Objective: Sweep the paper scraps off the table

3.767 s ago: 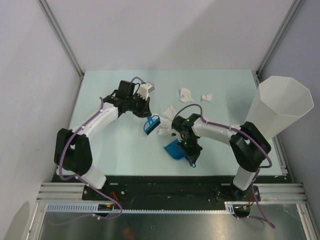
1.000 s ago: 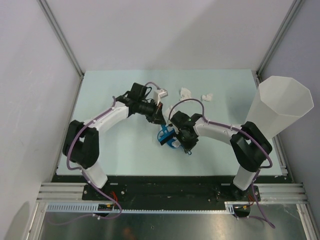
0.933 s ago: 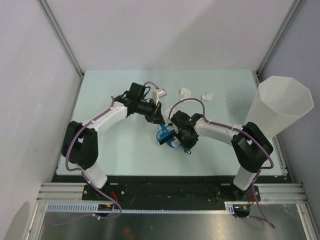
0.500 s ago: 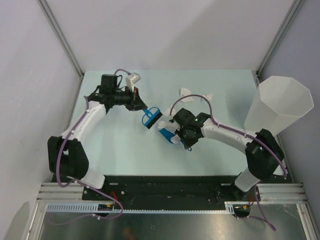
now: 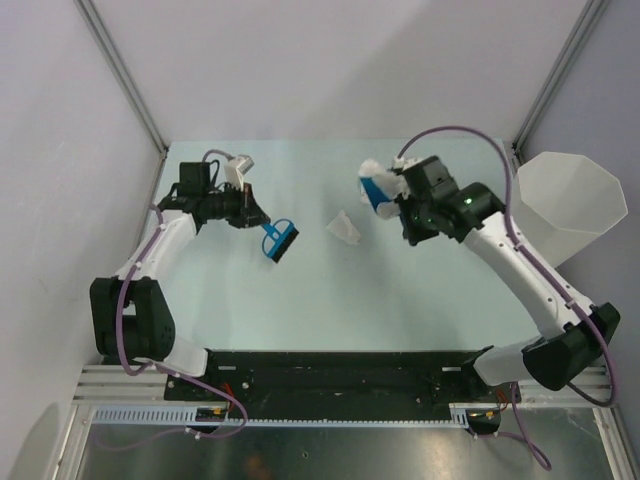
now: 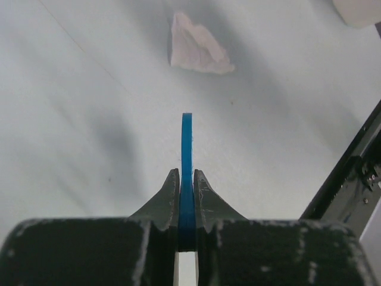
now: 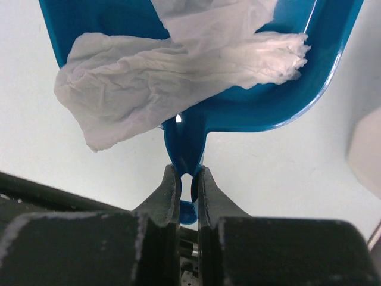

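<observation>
Most of the paper scraps we can see lie in the blue dustpan. They form a crumpled white mass draped across its tray, with one end hanging over the edge on the left of the right wrist view. One loose scrap lies by itself on the counter, near the middle and between the two arms.

The right gripper is clamped on the dustpan's narrow handle, a finger pressed against each side. From above, we find the dustpan over the far right part of the counter, to the left of the tall white bin and apart from it (whether the pan touches the surface we cannot tell).

The left gripper is closed tight on a thin blue brush, whose handle shows edge-on between the fingers in the left wrist view. The brush sits over the left half of the counter, well apart from the dustpan, with the loose scrap lying between the two tools and nearer the brush's working end.
</observation>
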Motion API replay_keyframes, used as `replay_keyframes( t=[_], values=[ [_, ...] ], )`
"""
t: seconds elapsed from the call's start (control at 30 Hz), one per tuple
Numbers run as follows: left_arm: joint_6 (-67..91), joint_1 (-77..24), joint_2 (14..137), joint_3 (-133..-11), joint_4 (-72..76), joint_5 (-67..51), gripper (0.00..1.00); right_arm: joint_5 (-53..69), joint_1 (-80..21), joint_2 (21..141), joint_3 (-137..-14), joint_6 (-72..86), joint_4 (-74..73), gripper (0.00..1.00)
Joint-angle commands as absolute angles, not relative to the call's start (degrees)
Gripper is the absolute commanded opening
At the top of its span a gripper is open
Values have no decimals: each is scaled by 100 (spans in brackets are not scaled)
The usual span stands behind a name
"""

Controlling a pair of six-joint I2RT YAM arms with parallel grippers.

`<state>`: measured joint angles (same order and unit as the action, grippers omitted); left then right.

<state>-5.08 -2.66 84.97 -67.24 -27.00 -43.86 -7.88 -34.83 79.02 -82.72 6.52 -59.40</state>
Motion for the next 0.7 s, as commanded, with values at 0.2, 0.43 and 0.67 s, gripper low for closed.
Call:
replay_keyframes(
  t=[0.2,0.43,0.67],
  values=[
    [-1099,-281,8279,-6144,-2663,-4719,0,-1170,-2165,8253,-10466,687,-7839,0],
    [-1072,-281,8271,-6108,-2663,-4983,0,-53,-151,8157,-11477,150,-8191,0],
    [-1037,-290,8157,-6073,-2654,-5168,0,-727,1160,8138,-11777,18,-7893,0]
  ],
)
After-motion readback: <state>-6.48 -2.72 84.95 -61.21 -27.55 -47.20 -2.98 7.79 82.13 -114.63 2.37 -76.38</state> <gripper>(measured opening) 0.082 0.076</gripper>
